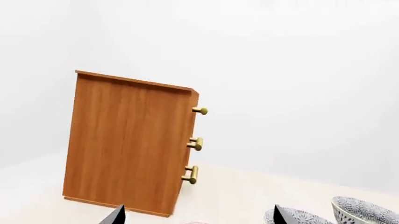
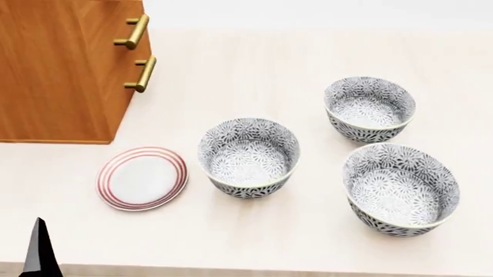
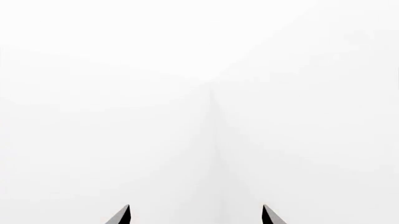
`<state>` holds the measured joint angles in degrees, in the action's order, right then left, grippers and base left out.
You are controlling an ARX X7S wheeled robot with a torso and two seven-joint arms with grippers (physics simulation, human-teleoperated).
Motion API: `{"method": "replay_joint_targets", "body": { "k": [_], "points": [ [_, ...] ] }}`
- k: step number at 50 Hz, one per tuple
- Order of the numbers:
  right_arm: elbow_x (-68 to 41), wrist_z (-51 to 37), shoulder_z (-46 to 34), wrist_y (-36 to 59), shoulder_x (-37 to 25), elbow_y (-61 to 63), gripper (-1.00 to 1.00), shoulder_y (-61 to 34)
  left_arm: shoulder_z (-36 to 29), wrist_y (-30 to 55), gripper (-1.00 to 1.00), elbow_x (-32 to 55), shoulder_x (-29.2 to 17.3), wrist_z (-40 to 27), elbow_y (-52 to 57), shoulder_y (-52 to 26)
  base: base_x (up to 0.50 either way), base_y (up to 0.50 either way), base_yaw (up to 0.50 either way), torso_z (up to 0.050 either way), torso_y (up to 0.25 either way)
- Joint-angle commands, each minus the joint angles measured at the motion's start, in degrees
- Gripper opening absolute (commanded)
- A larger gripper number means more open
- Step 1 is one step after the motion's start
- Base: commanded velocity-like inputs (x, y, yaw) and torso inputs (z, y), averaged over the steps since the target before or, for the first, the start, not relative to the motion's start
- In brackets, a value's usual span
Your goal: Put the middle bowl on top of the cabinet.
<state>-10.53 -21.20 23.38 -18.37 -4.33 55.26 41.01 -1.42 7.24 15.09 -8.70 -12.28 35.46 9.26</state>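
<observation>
Going L to R in the head view: we're seeing the cabinet (image 2: pixel 62 69) at the far L, standing on the bench (image 2: pixel 254 63), top cut off, only two brass handles (image 2: pixel 141 74) showing. Just in front of it a flat plate (image 2: pixel 142 178) w/ red rings is lying on the bench. Next, nearest the plate, is the bowl we're taking as the middle bowl (image 2: pixel 249 157), upright, empty, untouched. To the R two more like it: the far bowl (image 2: pixel 370 108) and the near bowl (image 2: pixel 400 189), close together but apart.

Progress: we're judging nothing done yet. The bowl is sitting on the bench, no arm near it; the reach, grasp, lift and placing on the cabinet top are all left.

Left gripper (image 1: pixel 198 219): only two dark tips are showing at the frame edge, jaws standing wide apart, released, holding nothing. In the head view only one dark tip is poking in at the lower L corner. Right gripper (image 3: pixel 196 217): same, tips spread, released, empty, facing blank white.

Hard to tell: which bowl counts as "middle" is a bit ambiguous w/ this triangle layout. The cabinet's top surface is showing only edge-on in the left wrist view, so we can't be sure it's free. Both arms are mostly out of view.
</observation>
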Motion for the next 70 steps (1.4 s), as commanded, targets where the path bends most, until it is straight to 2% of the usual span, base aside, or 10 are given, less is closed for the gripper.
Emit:
{"method": "replay_joint_targets", "body": {
  "k": [1,6,8,30,42,52,70],
  "points": [
    [-0.23,-0.96,0.31,-1.33,-0.35,-0.1,1.0,0.63,1.0,1.57,1.0,2.39,-0.87,-1.4,4.28,0.54,0.0,0.5,0.0,0.0,0.0],
    [-0.12,-1.41,0.26,-1.21,-0.51,-0.25,1.0,0.43,-0.5,1.57,1.0,-0.75,-1.77,-2.3,8.67,1.23,0.0,0.1,0.0,0.0,0.0],
    [0.35,-1.75,0.21,-0.55,-0.58,-0.14,1.0,0.16,-0.27,1.71,1.0,1.1,-1.9,-2.08,10.08,2.15,0.0,0.0,0.0,0.0,0.0],
    [-3.27,-2.64,0.43,-1.83,-1.79,-0.69,1.0,0.89,-0.53,2.0,1.0,3.17,-2.55,-2.74,7.41,1.17,0.0,0.09,0.0,0.0,0.0],
    [-2.5,-3.32,0.8,-0.58,-1.93,-0.82,1.0,0.62,-0.87,1.83,1.0,3.54,-3.15,-3.17,8.03,1.37,0.5,0.0,0.0,0.0,0.0],
    [-2.93,-3.32,1.0,-1.54,-1.75,-0.58,1.0,1.34,-0.78,1.95,1.0,3.99,-3.51,-3.78,7.77,1.13,0.02,0.0,0.0,0.0,0.0],
    [-1.84,-3.68,1.49,-1.72,-1.28,-0.79,1.0,1.33,-0.93,2.23,1.0,5.09,-4.13,-4.59,7.78,1.05,0.47,0.0,0.0,0.0,0.0]
  ]
}}
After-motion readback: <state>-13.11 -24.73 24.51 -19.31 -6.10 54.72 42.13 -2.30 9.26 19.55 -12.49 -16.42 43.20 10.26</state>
